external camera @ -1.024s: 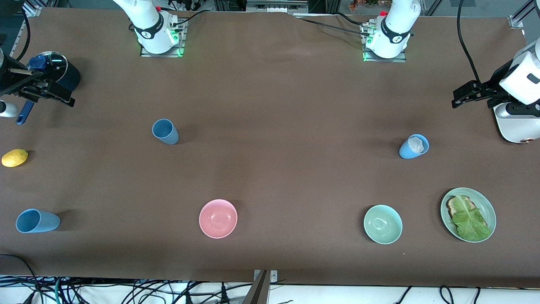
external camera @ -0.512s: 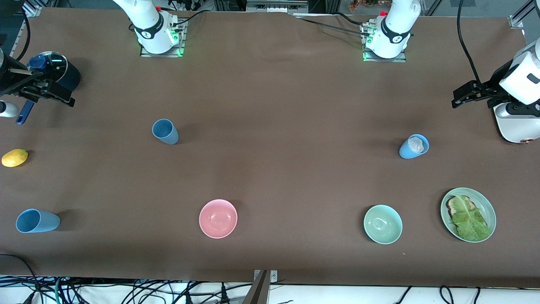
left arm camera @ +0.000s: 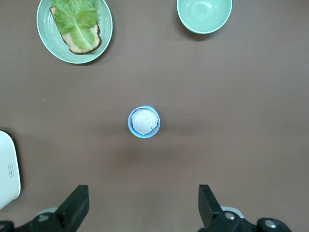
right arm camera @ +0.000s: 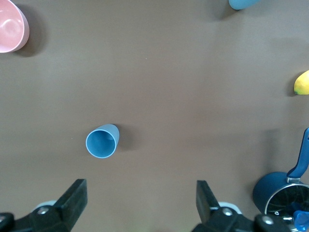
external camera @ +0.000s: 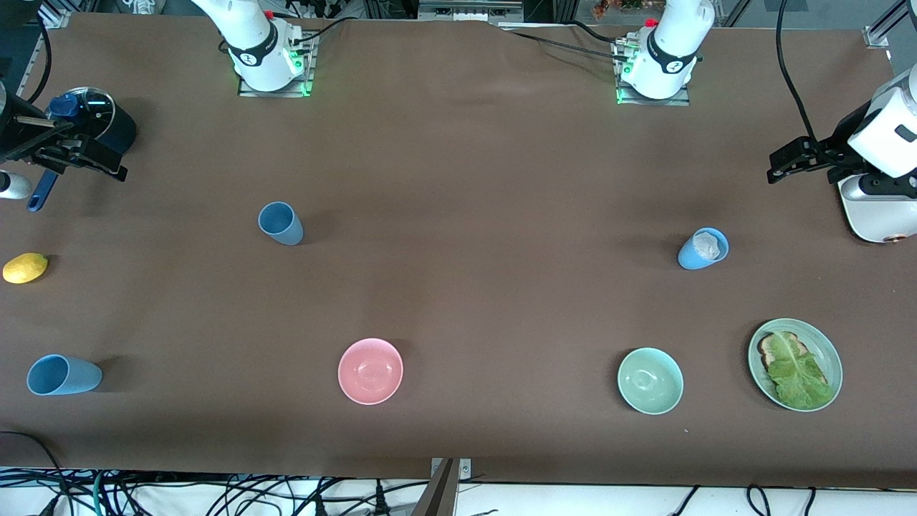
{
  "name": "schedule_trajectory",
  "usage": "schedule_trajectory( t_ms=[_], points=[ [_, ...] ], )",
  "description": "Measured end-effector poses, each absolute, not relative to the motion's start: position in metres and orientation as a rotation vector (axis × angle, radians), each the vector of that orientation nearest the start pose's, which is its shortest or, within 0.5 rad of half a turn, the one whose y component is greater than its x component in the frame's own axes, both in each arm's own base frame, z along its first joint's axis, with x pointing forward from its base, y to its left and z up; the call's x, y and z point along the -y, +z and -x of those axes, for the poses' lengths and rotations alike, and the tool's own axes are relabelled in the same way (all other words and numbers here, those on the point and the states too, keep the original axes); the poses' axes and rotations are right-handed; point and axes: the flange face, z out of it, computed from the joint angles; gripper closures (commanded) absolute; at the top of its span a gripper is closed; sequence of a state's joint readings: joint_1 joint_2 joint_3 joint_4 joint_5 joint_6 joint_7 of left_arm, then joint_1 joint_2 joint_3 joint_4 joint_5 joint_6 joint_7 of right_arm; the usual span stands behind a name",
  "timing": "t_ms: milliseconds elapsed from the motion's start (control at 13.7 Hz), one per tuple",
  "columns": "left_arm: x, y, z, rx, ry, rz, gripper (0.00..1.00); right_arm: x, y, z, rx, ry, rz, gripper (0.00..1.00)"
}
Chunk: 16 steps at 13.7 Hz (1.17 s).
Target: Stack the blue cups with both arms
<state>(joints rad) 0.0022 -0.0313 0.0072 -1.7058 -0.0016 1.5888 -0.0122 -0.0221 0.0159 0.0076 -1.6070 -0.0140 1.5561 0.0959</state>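
Note:
A slate blue cup (external camera: 280, 223) stands upright and empty toward the right arm's end; it also shows in the right wrist view (right arm camera: 102, 141). A light blue cup (external camera: 63, 375) stands nearer the front camera at that end, cut off in the right wrist view (right arm camera: 244, 4). Another light blue cup (external camera: 703, 249) toward the left arm's end holds something white and crumpled; it also shows in the left wrist view (left arm camera: 144, 122). My right gripper (external camera: 107, 166) (right arm camera: 140, 200) is open, empty, high beside the navy pot. My left gripper (external camera: 781, 163) (left arm camera: 142, 208) is open, empty, high beside a white appliance.
A navy pot with a glass lid (external camera: 100, 118) and a lemon (external camera: 25, 267) lie at the right arm's end. A pink bowl (external camera: 370, 370), a pale green bowl (external camera: 650, 380) and a green plate (external camera: 831, 351) with toast and lettuce sit near the front edge. A white appliance (external camera: 877, 208) stands at the left arm's end.

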Motion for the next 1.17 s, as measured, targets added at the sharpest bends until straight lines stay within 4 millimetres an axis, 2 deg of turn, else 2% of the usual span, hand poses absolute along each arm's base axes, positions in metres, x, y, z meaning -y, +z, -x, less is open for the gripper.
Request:
schedule_trajectory(
  t_ms=[146,293,512,878,1024,1171],
  points=[
    [-0.004,0.576,-0.543,0.036,0.146,3.147,0.00,0.010,0.597,-0.556,-0.174,0.105,3.152,0.00],
    [-0.004,0.558,-0.552,0.054,0.184,3.175,0.00,0.010,0.597,-0.556,-0.174,0.105,3.152,0.00],
    [-0.015,0.530,-0.576,0.089,0.131,3.184,0.00,0.010,0.597,-0.556,-0.175,0.105,3.152,0.00],
    [0.008,0.502,-0.591,0.008,0.154,3.152,0.00,0.010,0.597,-0.556,-0.176,0.107,3.151,0.00],
    [0.008,0.485,-0.599,0.010,0.160,3.152,0.00,0.010,0.597,-0.556,-0.176,0.107,3.151,0.00],
    [-0.002,0.457,-0.605,0.036,0.151,3.153,0.00,0.010,0.597,-0.556,-0.176,0.107,3.151,0.00]
  ],
)
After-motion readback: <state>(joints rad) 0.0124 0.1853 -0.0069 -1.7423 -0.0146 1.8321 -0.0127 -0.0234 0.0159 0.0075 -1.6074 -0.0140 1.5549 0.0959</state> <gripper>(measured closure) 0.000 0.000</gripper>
